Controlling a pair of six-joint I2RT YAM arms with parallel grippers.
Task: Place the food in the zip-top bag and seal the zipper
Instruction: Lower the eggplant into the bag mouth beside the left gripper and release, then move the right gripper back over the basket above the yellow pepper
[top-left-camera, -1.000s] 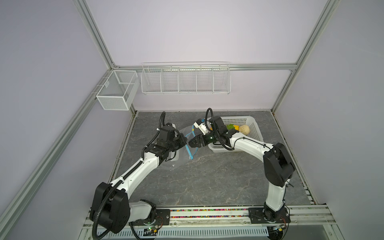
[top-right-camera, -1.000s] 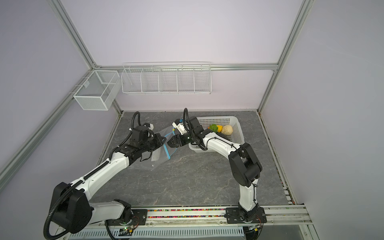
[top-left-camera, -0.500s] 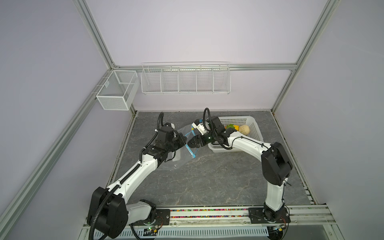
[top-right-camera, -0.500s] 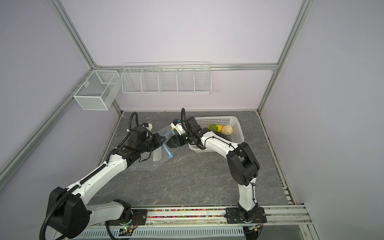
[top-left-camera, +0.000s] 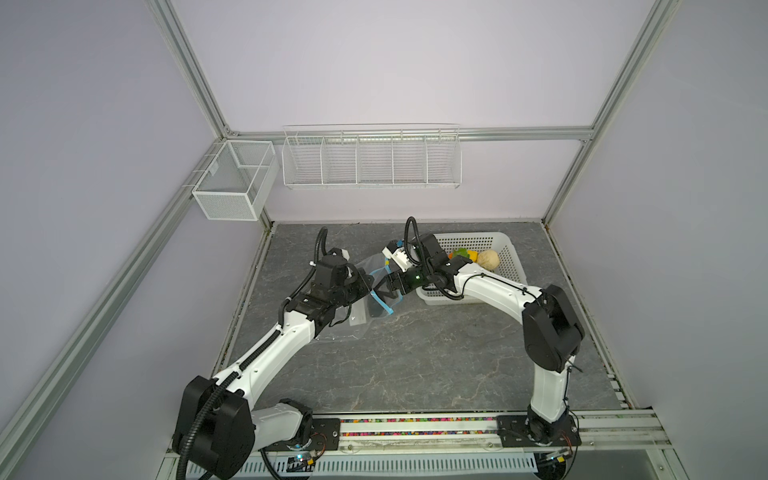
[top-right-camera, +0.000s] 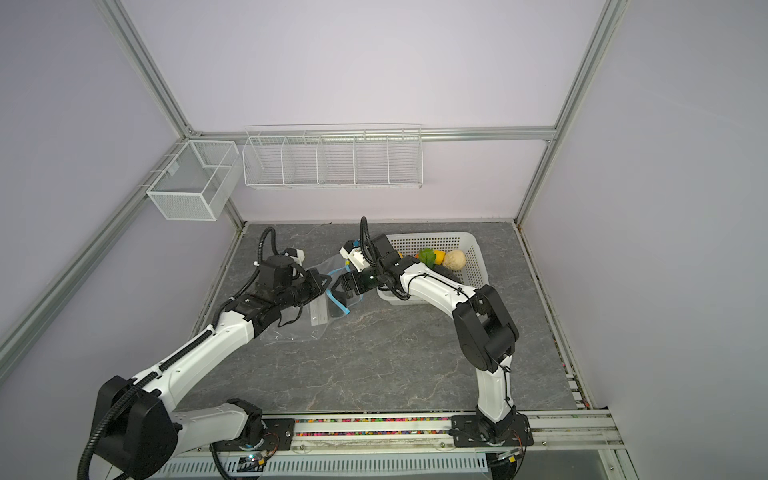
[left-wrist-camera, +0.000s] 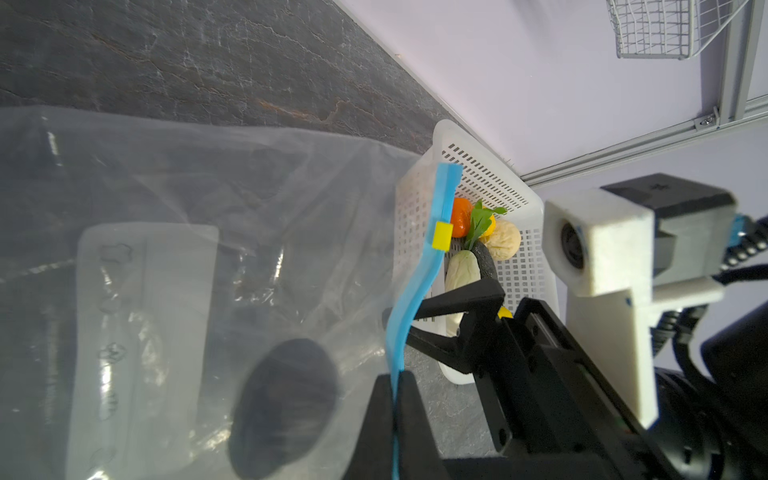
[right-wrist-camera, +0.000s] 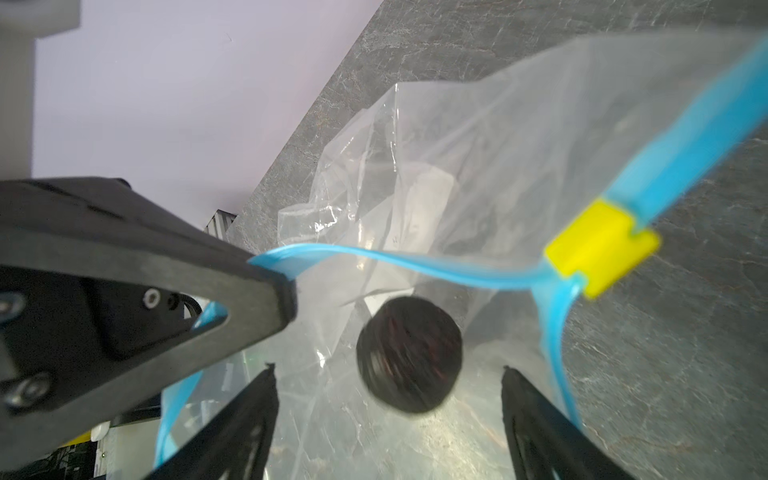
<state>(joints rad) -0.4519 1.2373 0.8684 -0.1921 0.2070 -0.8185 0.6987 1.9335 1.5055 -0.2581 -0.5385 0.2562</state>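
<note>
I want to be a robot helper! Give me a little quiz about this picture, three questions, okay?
1. Pick one: which food is inside the zip-top bag?
A) the orange
B) the dark round piece
C) the beige lumpy ball

2. True or false: the right claw is open and is not gripping anything.

3. Fill in the word: the left claw is shut on the bag's blue ____.

Key
1. B
2. True: its two fingers stand wide apart at the bag's mouth.
3. zipper
</note>
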